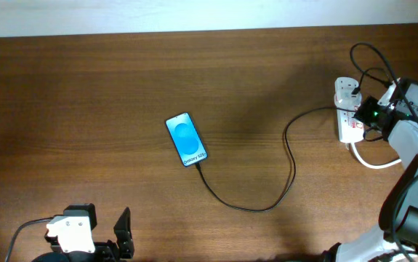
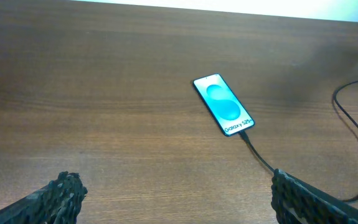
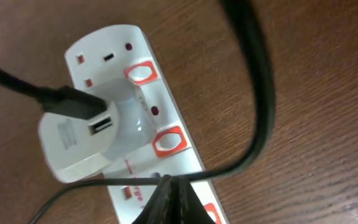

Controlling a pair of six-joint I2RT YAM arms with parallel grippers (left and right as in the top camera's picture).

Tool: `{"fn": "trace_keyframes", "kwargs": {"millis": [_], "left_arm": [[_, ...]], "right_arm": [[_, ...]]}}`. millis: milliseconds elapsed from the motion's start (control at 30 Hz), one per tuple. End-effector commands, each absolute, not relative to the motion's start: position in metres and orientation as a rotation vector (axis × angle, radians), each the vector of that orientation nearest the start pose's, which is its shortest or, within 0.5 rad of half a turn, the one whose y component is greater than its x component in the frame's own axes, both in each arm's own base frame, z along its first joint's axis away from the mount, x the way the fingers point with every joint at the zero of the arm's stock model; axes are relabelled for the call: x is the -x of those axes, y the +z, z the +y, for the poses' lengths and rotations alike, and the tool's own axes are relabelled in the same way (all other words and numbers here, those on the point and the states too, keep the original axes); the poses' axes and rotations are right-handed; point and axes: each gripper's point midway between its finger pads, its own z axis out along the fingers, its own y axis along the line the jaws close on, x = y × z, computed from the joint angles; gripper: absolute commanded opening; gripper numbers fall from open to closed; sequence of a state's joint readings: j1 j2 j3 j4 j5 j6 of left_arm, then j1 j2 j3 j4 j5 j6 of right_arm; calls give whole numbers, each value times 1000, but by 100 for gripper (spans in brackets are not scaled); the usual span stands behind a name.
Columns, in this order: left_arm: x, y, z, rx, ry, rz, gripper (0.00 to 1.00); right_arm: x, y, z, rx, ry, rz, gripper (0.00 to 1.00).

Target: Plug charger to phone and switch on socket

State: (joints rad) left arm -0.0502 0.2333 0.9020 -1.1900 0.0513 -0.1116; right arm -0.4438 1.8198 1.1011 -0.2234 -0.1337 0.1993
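Observation:
The phone (image 1: 186,139) lies face up mid-table with its blue screen lit, also seen in the left wrist view (image 2: 223,104). The charger cable (image 1: 252,208) leaves the phone's lower end, its plug tip (image 2: 246,135) at the port, and loops right to the white adapter (image 3: 79,144) seated in the socket (image 3: 166,106). My right gripper (image 3: 169,182) is shut, its tips down on the socket strip (image 1: 348,109) between two red switches (image 3: 168,142), with the thin cable crossing just at the tips. My left gripper (image 2: 179,202) is wide open at the near left, holding nothing.
A thick black cable (image 3: 259,93) from my right arm loops above the socket. The socket's thick white cord (image 1: 372,161) curls near the right arm's base. Bare wooden table (image 1: 85,109) spreads left of the phone.

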Motion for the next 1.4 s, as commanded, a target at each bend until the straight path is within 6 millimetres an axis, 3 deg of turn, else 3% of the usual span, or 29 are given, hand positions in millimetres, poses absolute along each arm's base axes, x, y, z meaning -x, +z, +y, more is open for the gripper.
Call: {"fn": "trace_keyframes", "kwargs": {"millis": [0,233,333,433,567,667,733,867,933,1000,1100,1167,1200,1300,1367], "left_arm": [[-130,251,-14,22,-135,2088,99],[-130,251,-14,22,-135,2088,99],[-130,251,-14,22,-135,2088,99],[-130,251,-14,22,-135,2088,99],[-130,251,-14,22,-135,2088,99],[-130,251,-14,22,-135,2088,99],[-130,251,-14,22,-135,2088,99],[-130,251,-14,22,-135,2088,99],[-130,251,-14,22,-135,2088,99],[-130,251,-14,22,-135,2088,99],[-130,251,-14,22,-135,2088,99],[-130,251,-14,22,-135,2088,99],[-130,251,-14,22,-135,2088,99],[-130,251,-14,22,-135,2088,99],[-130,251,-14,22,-135,2088,99]], "right_arm": [[-421,36,-172,-744,94,2420,4],[-442,53,-174,-683,120,2322,4],[-438,49,-172,-692,130,2344,4],[-444,56,-150,-627,291,2333,4],[-445,82,-126,-548,451,2298,4],[-431,104,-119,-556,456,2310,4],[-421,129,-114,-546,450,2295,4],[-386,158,-98,-573,465,2332,4],[-359,158,-86,-739,537,2387,4],[-339,152,-77,-797,554,2456,4],[-338,151,-77,-803,556,2462,4],[-332,142,-80,-1038,578,2446,4],[-330,139,-83,-1070,550,2450,4],[-315,130,-82,-1088,506,2519,4],[-313,128,-87,-941,424,2572,4]]}}
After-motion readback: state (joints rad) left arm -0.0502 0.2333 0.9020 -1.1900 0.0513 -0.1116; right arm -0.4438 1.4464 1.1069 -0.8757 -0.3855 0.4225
